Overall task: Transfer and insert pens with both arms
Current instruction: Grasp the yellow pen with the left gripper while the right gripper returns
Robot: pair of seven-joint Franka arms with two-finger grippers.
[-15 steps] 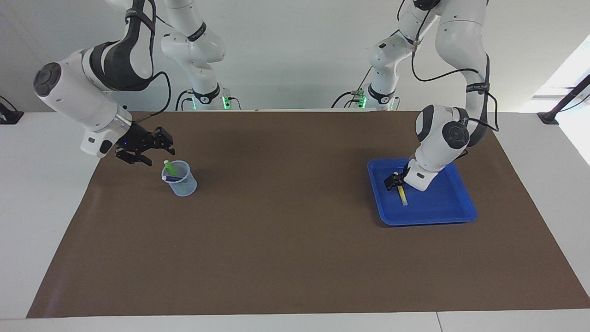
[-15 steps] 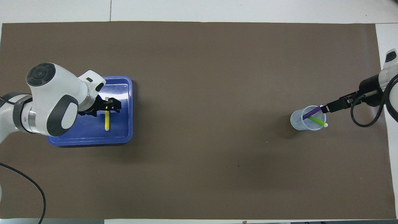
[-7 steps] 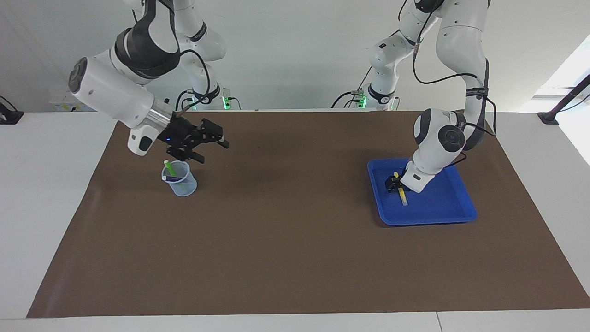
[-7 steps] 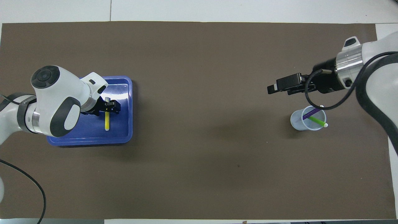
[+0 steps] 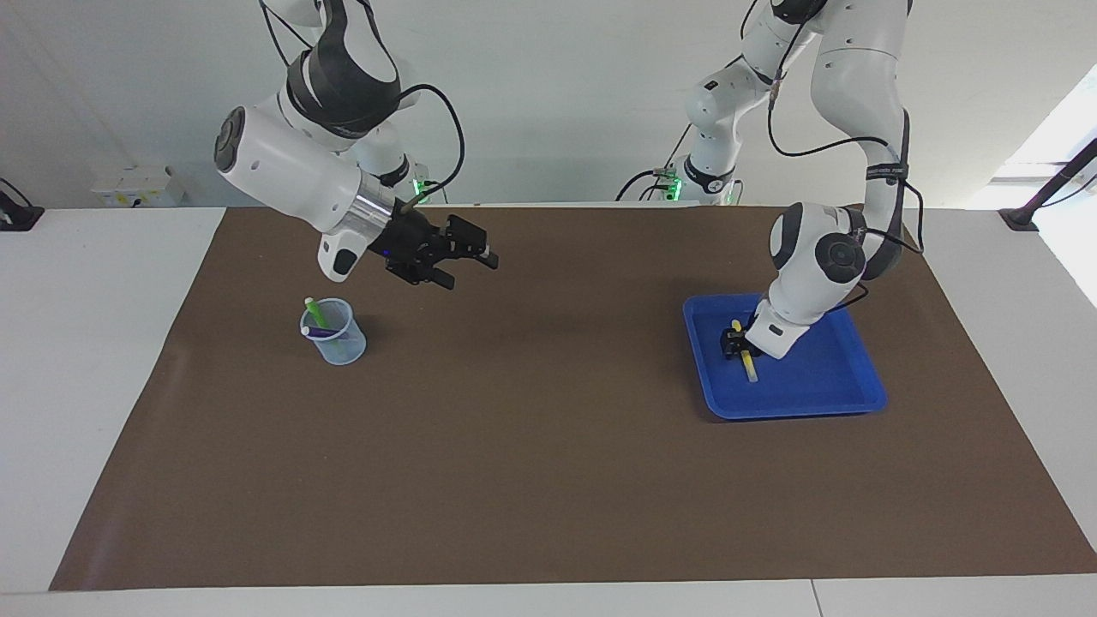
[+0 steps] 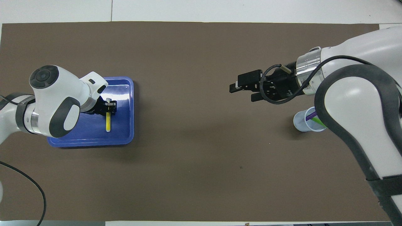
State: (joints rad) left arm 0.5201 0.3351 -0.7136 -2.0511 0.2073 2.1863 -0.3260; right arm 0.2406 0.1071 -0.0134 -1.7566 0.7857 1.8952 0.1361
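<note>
Two pens in cup [image 5: 334,336] (yellow pen [image 5: 747,360] in tray [image 5: 823,386]).

A white table [image 5: 86,360] carries a large brown mat [image 5: 548,480] that covers most of its top, leaving pale margins at both ends. On the mat, toward the left arm's end, lies a blue tray [image 5: 823,398] (shallow, with rounded corners). Well apart from it, toward the right arm's end, stands a clear plastic cup [image 5: 341,343], upright.
</note>
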